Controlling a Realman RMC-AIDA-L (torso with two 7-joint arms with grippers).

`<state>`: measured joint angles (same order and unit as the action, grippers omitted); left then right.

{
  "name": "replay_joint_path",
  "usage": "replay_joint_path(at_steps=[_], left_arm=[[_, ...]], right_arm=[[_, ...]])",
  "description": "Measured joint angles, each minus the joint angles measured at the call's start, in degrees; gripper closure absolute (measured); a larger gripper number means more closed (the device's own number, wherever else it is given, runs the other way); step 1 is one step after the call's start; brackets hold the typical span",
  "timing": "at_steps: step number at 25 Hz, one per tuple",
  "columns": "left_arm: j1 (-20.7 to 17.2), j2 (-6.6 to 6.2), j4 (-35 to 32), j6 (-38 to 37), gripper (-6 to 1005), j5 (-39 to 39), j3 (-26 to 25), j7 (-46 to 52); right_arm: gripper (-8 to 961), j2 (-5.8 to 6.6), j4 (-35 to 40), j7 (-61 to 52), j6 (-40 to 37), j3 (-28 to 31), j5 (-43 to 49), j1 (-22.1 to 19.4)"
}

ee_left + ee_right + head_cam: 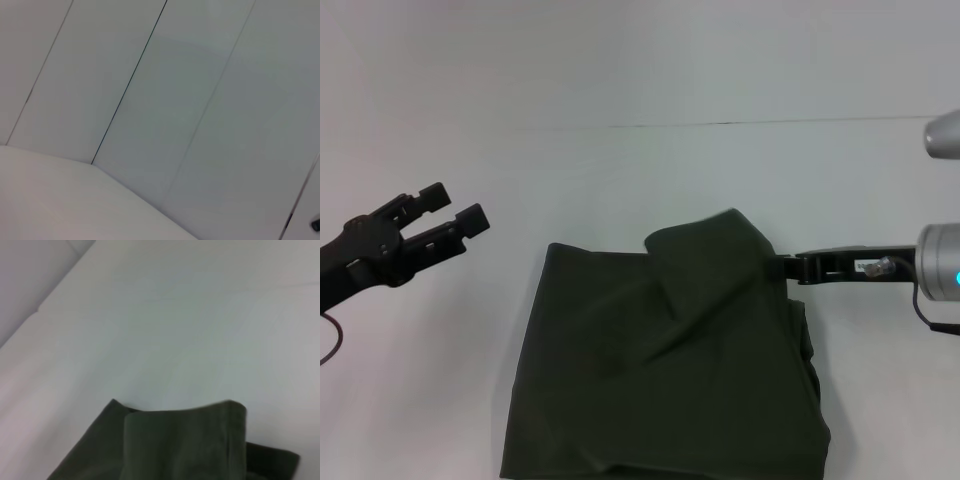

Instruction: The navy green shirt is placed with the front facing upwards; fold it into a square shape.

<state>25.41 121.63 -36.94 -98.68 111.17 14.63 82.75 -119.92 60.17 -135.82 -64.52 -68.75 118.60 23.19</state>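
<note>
The navy green shirt (670, 380) lies partly folded on the white table, a dark olive block with no print showing. Its far right corner is raised in a flap folded over toward the middle. My right gripper (782, 268) reaches in from the right and is shut on the edge of that flap. The right wrist view shows the lifted fold of the shirt (185, 445) close up, over bare table. My left gripper (457, 207) hovers open to the left of the shirt, apart from it, holding nothing.
The white table (620, 170) stretches around the shirt, with a thin seam line across its far part. The left wrist view shows only the pale wall panels (175, 100) and the table edge (60, 200).
</note>
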Motion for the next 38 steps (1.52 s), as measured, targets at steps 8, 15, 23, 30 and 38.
replay_joint_path(at_steps=[8,15,23,30,38], left_arm=[[0.07,0.11,1.47,2.66,35,-0.07,-0.05,0.04],[0.41,0.32,1.69,3.24,38,-0.47,0.21,0.12],[2.21,0.17,1.46,4.01,44,0.14,3.47,3.66],[8.44,-2.67,-3.77,4.97,48,6.01,14.31,15.45],[21.12,-5.21,-4.38,11.54,49,15.04,30.55,26.2]], right_arm=[[915,-0.01,-6.42,7.14,0.15,3.48,-7.53,-3.28],[915,-0.03,-11.5,11.31,0.14,7.84,-9.83,-4.9],[914,0.08,-15.0,14.31,-0.49,10.03,-9.88,-3.12],[909,0.15,-15.29,15.83,-1.23,10.78,-9.89,-2.66],[910,0.13,-15.42,16.3,-1.92,10.82,-9.84,-2.44]])
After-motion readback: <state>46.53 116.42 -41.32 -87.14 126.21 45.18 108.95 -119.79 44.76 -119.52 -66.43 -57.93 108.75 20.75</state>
